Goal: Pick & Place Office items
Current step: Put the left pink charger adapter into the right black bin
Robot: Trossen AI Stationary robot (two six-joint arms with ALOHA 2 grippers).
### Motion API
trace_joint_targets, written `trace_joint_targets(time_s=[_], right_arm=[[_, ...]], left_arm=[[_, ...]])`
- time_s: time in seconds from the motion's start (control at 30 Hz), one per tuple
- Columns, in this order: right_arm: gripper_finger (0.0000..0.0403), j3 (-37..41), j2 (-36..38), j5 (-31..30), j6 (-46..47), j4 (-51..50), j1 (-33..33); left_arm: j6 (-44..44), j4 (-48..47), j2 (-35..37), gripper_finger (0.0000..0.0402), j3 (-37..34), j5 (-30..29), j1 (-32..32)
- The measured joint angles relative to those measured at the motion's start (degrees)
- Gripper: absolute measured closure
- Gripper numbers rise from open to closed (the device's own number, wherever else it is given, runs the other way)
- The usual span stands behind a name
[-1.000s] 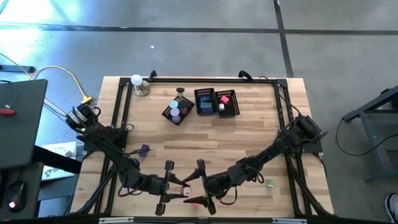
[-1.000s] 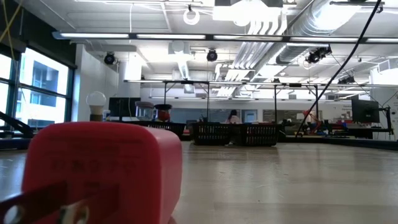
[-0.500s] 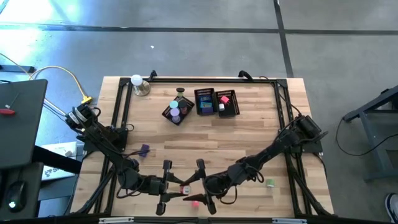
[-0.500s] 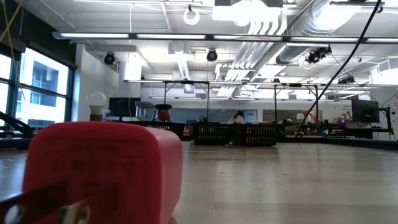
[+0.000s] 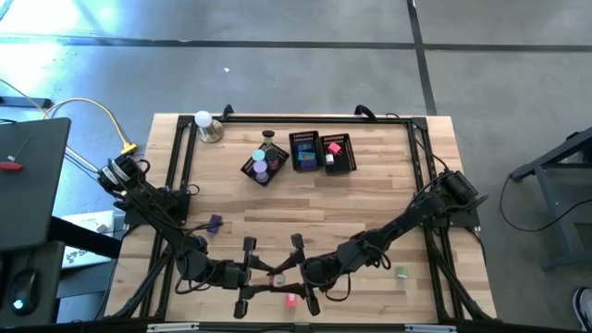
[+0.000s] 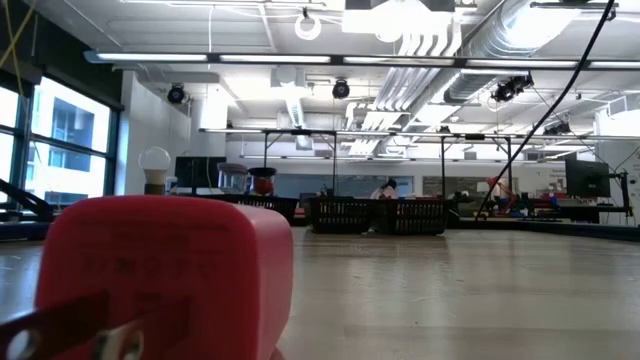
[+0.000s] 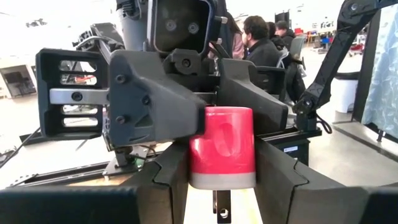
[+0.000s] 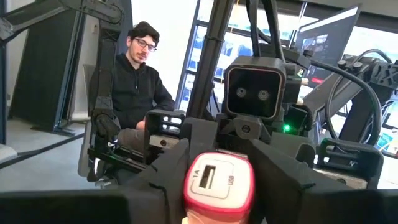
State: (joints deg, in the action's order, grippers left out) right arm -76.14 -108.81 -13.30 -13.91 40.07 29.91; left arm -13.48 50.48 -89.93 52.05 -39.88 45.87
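Note:
A small red block with a white face and a socket (image 8: 217, 179) hangs between my two grippers above the table's near edge (image 5: 276, 278). My left gripper (image 5: 263, 278) comes from the table's left and is shut on the block (image 7: 222, 148). My right gripper (image 5: 289, 276) faces it from the right, its fingers (image 7: 155, 102) closed on the same block. A pink piece (image 5: 290, 300) lies on the table just below them. A green piece (image 5: 401, 271) and a purple piece (image 5: 215, 222) lie farther off. The low view shows no gripper. My left gripper pinches the red block's two opposite sides (image 7: 198, 155) between its fingers, coming level from the table's left. The block sits upright, clear of the table. My right gripper pinches the block's two sides at the end with the white socket face (image 8: 189, 186), coming level from the table's right.
Three black mesh baskets (image 5: 304, 151) holding coloured pieces stand at the far middle. A white ball on a metal base (image 5: 205, 124) is at the far left corner. A large red block (image 6: 165, 275) fills the low view's near left. A person (image 8: 134, 81) sits beyond the table.
My right gripper has drawn its fingers in onto the red block that my left gripper holds. Both arms have stayed where they were, and the block hangs in the same place.

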Motion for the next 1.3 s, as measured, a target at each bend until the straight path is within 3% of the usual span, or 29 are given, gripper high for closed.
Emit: trace_joint_targets(time_s=[0.1, 0.4, 0.63, 0.77, 0.97, 1.2, 1.3], right_arm=[[0.0276, 0.0, 0.1, -0.2, -0.3, -0.4, -0.2], [0.0278, 0.0, 0.1, -1.0, 0.0, -0.8, -0.2], [0.0278, 0.0, 0.0, -3.4, 0.3, -2.0, -0.3], [0.0278, 0.0, 0.7, -5.1, 0.8, -4.9, 0.6], [0.0281, 0.2, 5.2, -26.4, 1.0, -18.5, 5.0], [0.0282, 0.1, 9.0, -61.7, 12.5, -44.5, 8.3], [0.0282, 0.1, 10.9, -64.8, 26.6, -59.0, 7.0]], left_arm=[[0.2, 0.2, 0.0, 0.0276, 0.0, -0.4, 0.0], [0.8, 0.1, 0.0, 0.0273, 0.0, -1.1, 0.1], [1.5, -1.0, 0.0, 0.0195, 0.0, -3.0, 0.2], [10.5, -3.2, 0.0, 0.0154, 0.0, -4.3, 0.2], [15.3, -6.3, 0.1, 0.0136, 0.1, -8.7, 0.7], [17.0, -9.6, 0.1, 0.0134, 0.1, -15.2, 3.2], [18.2, -10.8, 0.1, 0.0134, 0.1, -15.8, 3.4]])
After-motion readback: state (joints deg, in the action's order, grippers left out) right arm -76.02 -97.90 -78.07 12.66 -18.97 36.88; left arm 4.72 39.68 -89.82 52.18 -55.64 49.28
